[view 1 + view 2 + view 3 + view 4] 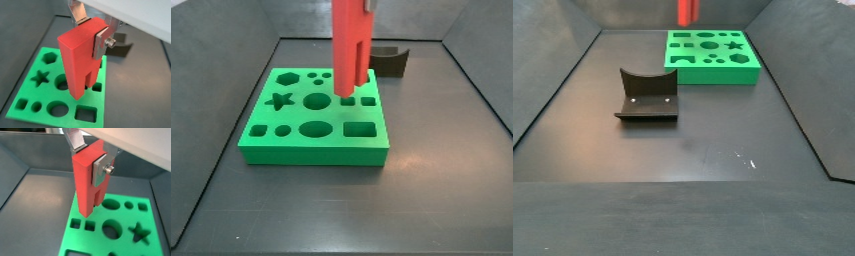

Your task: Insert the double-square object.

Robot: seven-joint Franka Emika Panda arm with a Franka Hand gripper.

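Observation:
My gripper (91, 31) is shut on the top of the double-square object (80, 55), a tall red bar held upright with its two square prongs pointing down. It also shows in a wrist view (87, 183), clamped by the gripper (90, 159). The prongs hang just over the green board (40, 95) near its pair of small square holes (83, 224); I cannot tell whether they touch. In both side views the bar (350, 50) (687, 12) stands over the board (305, 145) (714, 50); the gripper itself is cut off at the top edge.
A dark brown curved holder (647, 97) (389, 62) stands on the grey floor apart from the board. Sloping grey walls (20, 173) enclose the floor. The board has several other shaped holes, among them a star (282, 100) and a large square (360, 129).

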